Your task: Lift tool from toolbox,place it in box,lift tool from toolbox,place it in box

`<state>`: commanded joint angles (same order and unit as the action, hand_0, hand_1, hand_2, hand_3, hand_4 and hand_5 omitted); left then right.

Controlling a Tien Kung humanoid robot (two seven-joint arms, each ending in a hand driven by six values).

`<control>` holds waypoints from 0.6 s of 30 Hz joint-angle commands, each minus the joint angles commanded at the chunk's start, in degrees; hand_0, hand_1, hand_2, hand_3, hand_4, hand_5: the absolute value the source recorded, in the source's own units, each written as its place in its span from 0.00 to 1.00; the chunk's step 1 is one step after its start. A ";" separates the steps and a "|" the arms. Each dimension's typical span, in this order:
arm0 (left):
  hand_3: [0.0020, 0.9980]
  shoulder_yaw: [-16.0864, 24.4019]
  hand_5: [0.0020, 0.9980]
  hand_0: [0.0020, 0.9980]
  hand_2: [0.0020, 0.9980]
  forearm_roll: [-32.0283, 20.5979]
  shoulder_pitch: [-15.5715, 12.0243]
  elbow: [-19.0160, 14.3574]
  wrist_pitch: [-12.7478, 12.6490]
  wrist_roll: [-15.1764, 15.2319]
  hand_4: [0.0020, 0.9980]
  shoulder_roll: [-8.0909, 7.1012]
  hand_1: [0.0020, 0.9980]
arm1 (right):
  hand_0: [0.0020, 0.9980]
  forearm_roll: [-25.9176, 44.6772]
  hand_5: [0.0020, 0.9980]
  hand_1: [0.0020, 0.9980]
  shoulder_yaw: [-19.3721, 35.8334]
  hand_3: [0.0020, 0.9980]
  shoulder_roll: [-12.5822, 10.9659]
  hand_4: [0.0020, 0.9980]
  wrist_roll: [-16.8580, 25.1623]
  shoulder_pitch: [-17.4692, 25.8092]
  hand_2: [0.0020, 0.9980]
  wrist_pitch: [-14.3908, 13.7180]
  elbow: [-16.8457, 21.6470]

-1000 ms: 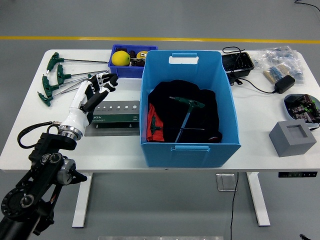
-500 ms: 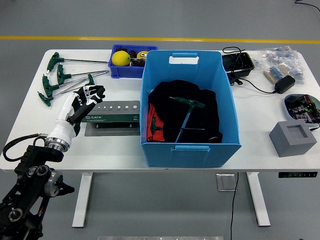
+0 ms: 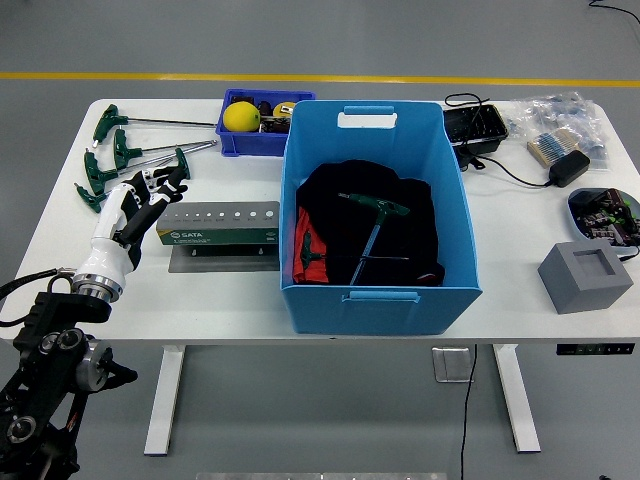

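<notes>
Head view: a white table is seen from above, with the left hand held over its left part, fingers loosely spread and nothing gripped. It is positioned just left of the green tool holder and beside the nearest of the green T-handle wrenches, which are laid out in a fan at the table's left end; whether the fingertips touch that wrench cannot be told. A large blue box is set at the table's centre, lined with dark cloth, and one T-handle wrench is seen lying inside it on the cloth, with a second green handle tucked at the box's left wall. Behind the holder, a small blue bin containing a yellow ball is placed against the box's far left corner. On the right side, well apart from the hand, a black tray, a power adapter with its cable, bagged parts and a grey block are spread out. The right hand is not shown.
</notes>
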<state>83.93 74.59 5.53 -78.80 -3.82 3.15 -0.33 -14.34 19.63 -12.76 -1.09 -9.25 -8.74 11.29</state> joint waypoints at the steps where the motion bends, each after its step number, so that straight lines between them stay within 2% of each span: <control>1: 0.65 0.18 0.59 0.70 0.71 -0.05 0.04 0.10 0.00 -0.02 0.84 0.00 0.68 | 0.67 0.20 0.72 0.65 -0.12 0.57 -0.03 0.77 0.05 -0.04 0.73 0.00 0.00; 7: 0.65 0.74 0.59 0.71 0.71 -0.88 0.44 1.08 -0.45 0.27 0.84 0.04 0.68 | 0.67 1.01 0.72 0.65 -0.59 0.57 -0.21 0.76 0.26 -0.37 0.73 -0.01 0.02; 8: 0.66 0.70 0.60 0.71 0.77 -1.08 0.46 1.13 -0.53 0.35 0.84 0.07 0.69 | 0.67 1.09 0.71 0.65 -0.60 0.57 -0.23 0.76 0.28 -0.40 0.73 -0.01 0.01; 13: 0.66 0.59 0.60 0.71 0.77 -2.57 0.54 1.15 -1.81 1.08 0.84 0.31 0.69 | 0.67 1.38 0.71 0.65 -0.85 0.57 -0.36 0.76 0.39 -0.64 0.73 -0.01 0.05; 14: 0.72 0.64 0.60 0.78 0.94 -2.79 0.54 1.10 -1.96 1.20 0.84 0.33 0.77 | 0.67 1.43 0.72 0.65 -0.87 0.57 -0.39 0.76 0.41 -0.67 0.73 -0.01 0.05; 18: 0.72 0.77 0.60 0.78 0.94 -3.88 0.50 1.04 -1.90 1.49 0.84 0.23 0.77 | 0.67 1.48 0.72 0.65 -0.81 0.57 -0.45 0.76 0.38 -0.68 0.73 0.01 0.03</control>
<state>84.70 70.71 6.03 -77.76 -5.72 4.64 -0.11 -12.87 18.82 -13.21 -0.71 -9.94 -8.73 11.32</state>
